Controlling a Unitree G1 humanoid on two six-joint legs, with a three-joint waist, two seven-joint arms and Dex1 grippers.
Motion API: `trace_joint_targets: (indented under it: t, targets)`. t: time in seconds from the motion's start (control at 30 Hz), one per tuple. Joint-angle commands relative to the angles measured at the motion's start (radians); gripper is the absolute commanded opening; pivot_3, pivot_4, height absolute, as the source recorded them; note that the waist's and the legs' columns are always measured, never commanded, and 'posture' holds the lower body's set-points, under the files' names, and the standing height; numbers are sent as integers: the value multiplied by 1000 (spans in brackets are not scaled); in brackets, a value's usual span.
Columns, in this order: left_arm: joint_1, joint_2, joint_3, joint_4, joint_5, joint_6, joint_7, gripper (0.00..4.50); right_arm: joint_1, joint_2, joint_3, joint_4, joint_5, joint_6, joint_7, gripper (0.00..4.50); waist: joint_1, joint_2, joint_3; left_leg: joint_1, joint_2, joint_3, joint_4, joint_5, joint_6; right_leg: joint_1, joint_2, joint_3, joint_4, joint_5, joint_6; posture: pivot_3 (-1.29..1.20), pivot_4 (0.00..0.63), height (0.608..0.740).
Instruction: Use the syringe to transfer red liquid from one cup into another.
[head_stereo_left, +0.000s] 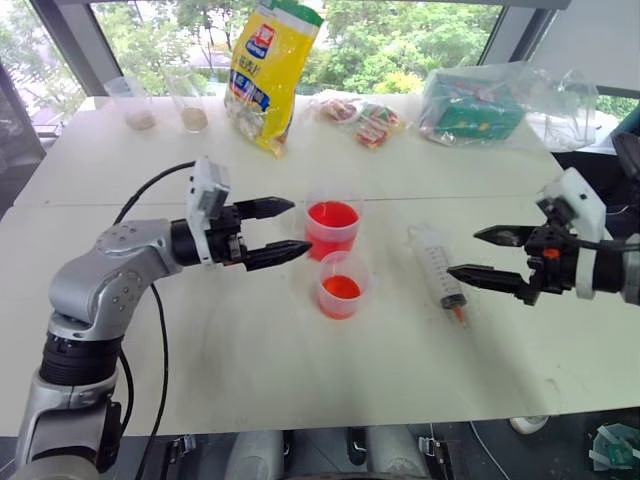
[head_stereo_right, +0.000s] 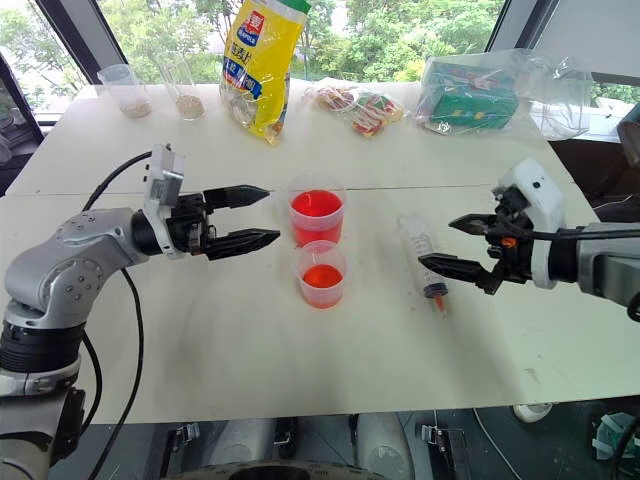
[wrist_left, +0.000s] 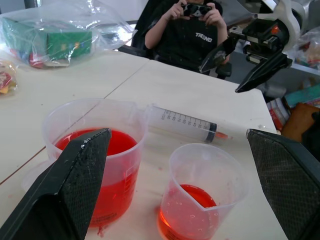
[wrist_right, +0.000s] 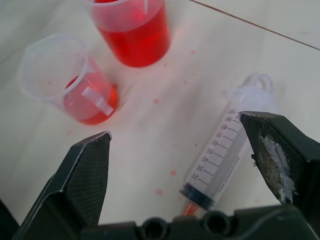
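While both grippers hung above the table (head_stereo_left: 250, 380), each stood released and empty: the left gripper (head_stereo_left: 290, 230) left of centre beside the tall cup (head_stereo_left: 332, 228), the right gripper (head_stereo_left: 478, 254) at mid-right. The syringe (head_stereo_left: 437, 268) lay flat right of centre. Red liquid (head_stereo_left: 333, 214) sat in both cups; the small cup (head_stereo_left: 341, 285) stood just below.

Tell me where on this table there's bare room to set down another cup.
Bare tabletop runs along the near edge of the table, in front of the small cup and syringe. Another free strip lies between the larger cup and the yellow bag. The far edge is crowded with bags, snacks and two cups.
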Motion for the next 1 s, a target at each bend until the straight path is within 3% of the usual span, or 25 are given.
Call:
trace_joint_targets:
  t: [0.03, 0.23, 0.53, 1.0]
  targets:
    - [-27, -3, 13, -35, -4, -7, 15, 4500, -56, 6, 26, 29, -12, 33, -45, 4475, 0, 0, 0, 0, 0, 0, 0, 0, 0, 0, 0, 0, 0, 0, 0, 0, 150, 740]
    - [-38, -24, -11, -24, 15, -21, 23, 4500, -222, 43, 212, 194, -112, 87, -115, 4475, -3, 0, 0, 0, 0, 1, 0, 0, 0, 0, 0, 0, 0, 0, 0, 0, 150, 740]
    - [-66, -74, -42, -5, 55, -50, 33, 4500, -478, 197, 482, 524, -308, 157, -143, 4475, -2, 0, 0, -1, 0, 1, 0, 0, 0, -1, 0, 0, 0, 1, 2, 0, 150, 740]
    - [-3, -100, -18, -84, 52, -44, 106, 4500, -491, 314, 662, 590, -461, 116, -59, 4475, -4, 0, 0, 0, 0, 1, 0, 0, 0, -1, 0, 0, 1, 2, 3, 0, 150, 740]
